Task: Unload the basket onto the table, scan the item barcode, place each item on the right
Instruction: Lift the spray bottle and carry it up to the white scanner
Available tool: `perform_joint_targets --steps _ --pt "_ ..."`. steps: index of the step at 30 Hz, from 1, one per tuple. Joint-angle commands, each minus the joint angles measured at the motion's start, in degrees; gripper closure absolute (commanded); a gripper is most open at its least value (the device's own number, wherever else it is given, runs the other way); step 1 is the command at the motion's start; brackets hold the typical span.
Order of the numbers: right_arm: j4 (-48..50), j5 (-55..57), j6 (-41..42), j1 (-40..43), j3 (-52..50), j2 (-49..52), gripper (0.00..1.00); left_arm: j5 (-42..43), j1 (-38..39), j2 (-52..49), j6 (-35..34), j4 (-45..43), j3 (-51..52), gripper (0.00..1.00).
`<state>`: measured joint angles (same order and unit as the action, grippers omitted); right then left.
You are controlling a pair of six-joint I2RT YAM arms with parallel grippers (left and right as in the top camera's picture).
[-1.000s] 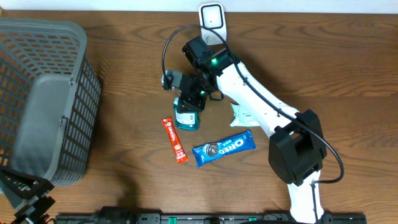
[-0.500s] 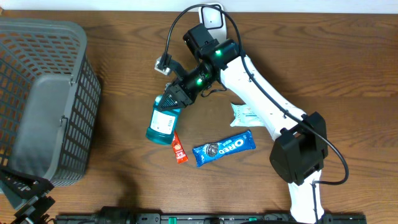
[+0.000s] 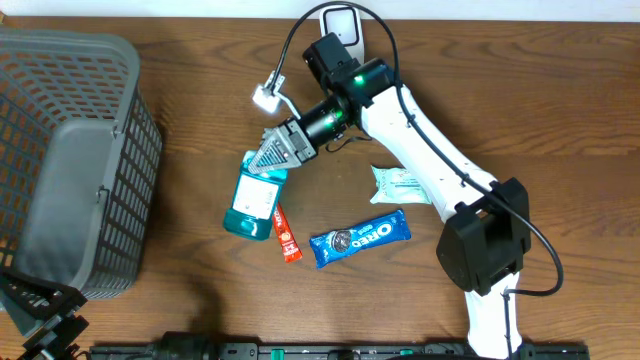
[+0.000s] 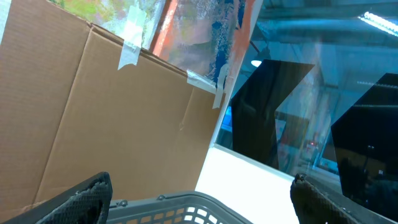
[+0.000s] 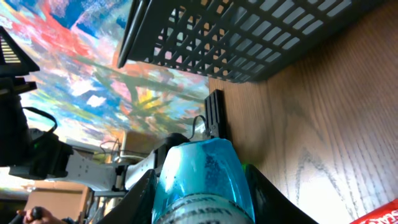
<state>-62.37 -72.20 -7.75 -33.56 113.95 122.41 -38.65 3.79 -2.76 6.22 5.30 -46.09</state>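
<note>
Between the right gripper's (image 3: 276,158) part-closed jaws: one blue mouthwash bottle (image 3: 254,202), gripped at its upper end, body slanting out past the fingertips. Just beyond it: one red stick pack (image 3: 285,233), one Oreo pack (image 3: 360,237), one pale packet (image 3: 400,184). One basket (image 3: 140,150). Left gripper (image 4: 199,202): jaws spread wide, holding nothing.

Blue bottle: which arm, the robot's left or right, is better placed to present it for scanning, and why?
Right. The right gripper is shut on the blue bottle at its top end. The left gripper hangs open and empty by the basket, far from the bottle.
</note>
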Motion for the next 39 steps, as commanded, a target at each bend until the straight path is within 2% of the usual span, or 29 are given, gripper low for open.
perform_joint_targets --steps 1,3,11,18,23,29,39 --pt "0.2 0.8 -0.2 0.5 1.6 -1.2 0.72 0.8 -0.3 0.5 0.3 -0.4 0.1 0.08" --pt "0.4 4.7 -2.1 0.5 1.6 -1.2 0.74 0.8 -0.3 0.5 0.3 -0.4 0.1 0.08" --pt "3.6 6.6 -8.8 1.3 1.6 -1.2 0.79 0.8 -0.3 0.5 0.3 -0.4 0.1 0.08" --pt "4.9 24.6 -8.8 2.2 1.6 -1.2 0.83 0.7 -0.3 0.5 0.3 -0.3 0.1 0.08" --pt "8.9 39.2 -8.8 2.5 1.6 -1.2 0.77 0.7 -0.3 0.5 0.3 0.9 0.1 0.08" --pt "12.2 48.4 -9.6 4.0 1.6 -1.2 0.76 0.7 -0.3 0.5 0.3 6.5 0.1 0.08" --pt "15.7 61.5 -13.2 9.0 1.6 -1.2 0.75 0.7 -0.3 0.5 0.3 21.7 0.1 0.08"
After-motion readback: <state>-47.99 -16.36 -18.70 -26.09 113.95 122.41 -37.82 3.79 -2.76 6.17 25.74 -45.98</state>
